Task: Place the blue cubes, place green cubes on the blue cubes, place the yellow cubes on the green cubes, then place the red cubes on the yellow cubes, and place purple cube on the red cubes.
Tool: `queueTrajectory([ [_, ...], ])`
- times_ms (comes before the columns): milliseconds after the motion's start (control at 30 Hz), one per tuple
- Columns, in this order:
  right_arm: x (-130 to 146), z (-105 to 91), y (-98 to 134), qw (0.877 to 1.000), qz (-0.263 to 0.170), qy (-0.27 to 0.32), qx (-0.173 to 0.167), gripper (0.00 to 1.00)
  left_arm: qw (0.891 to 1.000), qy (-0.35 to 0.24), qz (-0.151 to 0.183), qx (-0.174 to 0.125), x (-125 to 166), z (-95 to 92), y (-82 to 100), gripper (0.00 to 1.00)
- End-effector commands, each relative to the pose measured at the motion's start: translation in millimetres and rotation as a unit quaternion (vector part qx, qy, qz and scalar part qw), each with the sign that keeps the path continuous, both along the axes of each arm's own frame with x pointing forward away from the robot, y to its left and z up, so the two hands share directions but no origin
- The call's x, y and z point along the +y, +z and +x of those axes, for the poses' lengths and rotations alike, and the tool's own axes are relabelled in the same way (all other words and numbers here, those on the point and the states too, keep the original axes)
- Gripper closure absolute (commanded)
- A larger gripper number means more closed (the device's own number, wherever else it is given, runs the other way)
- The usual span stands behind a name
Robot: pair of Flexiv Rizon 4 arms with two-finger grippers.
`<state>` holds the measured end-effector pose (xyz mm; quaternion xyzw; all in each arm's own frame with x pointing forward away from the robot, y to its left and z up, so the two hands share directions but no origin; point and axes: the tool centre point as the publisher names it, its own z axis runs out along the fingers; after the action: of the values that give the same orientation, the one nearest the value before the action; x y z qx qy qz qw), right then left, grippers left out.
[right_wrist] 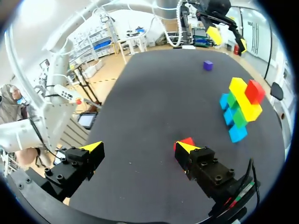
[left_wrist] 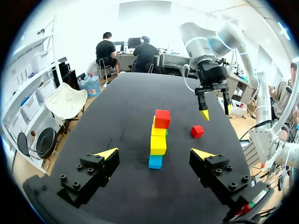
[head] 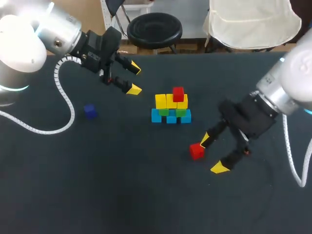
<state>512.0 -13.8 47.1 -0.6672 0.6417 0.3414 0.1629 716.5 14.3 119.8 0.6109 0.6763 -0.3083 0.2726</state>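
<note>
Lying on the surface (head: 122, 185) just outside the spread right claw (head: 212, 154), the loose red cube (head: 196, 151) looks light, rigid and smooth; pinch two opposite flat faces. Left claw (head: 134, 79) hangs spread, apart from the stack (head: 170, 108).

Lab: robot arms (head: 34, 39), black table (head: 97, 185)

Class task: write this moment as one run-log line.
stacked red cube atop yellow cubes | loose red cube beside open right gripper | left gripper open, empty | purple cube lying apart
</note>
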Motion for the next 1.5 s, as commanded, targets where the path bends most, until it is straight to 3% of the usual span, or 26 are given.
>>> queueTrajectory([
  [33, -2.5, 2.2, -4.2, 1.0, 0.007, -0.018, -0.015, 0.0, 1.0, -0.001, -0.001, 0.0, 0.1, 1.0, -0.6, 0.0],
  [100, -2.0, 6.0, -3.4, 0.999, 0.005, -0.036, 0.002, 0.0, 1.0, -0.001, -0.001, 0.0, 0.1, 1.0, -0.6, 0.0],
  [500, -2.0, 6.0, -3.4, 0.999, 0.005, -0.036, 0.002, 0.0, 1.0, -0.001, -0.001, 0.0, 0.1, 1.0, -0.6, 0.0],
  [633, -9.5, 29.8, -9.7, 1.0, -0.014, -0.01, -0.02, 0.0, 1.0, -0.001, -0.001, 0.0, 0.1, 1.0, -0.6, 0.0],
  [767, -10.2, 41.6, -4.2, 0.998, -0.019, 0.024, -0.053, 0.0, 1.0, -0.001, -0.001, 0.0, 0.1, 1.0, -0.6, 0.0],
  [867, -9.1, 48.3, -7.8, 0.998, -0.017, 0.033, -0.047, 0.0, 1.0, -0.001, -0.001, 0.0, 0.1, 1.0, -0.6, 0.0],
  [1167, 4.0, 41.9, -28.5, 0.998, -0.01, 0.042, -0.04, 0.0, 1.0, -0.001, -0.001, 0.0, 0.1, 1.0, -0.6, 0.0],
  [1500, 11.8, 52.5, -36.6, 0.997, -0.014, 0.052, -0.053, 0.0, 1.0, -0.001, -0.001, 0.0, 0.1, 1.0, -0.6, 0.0],
])
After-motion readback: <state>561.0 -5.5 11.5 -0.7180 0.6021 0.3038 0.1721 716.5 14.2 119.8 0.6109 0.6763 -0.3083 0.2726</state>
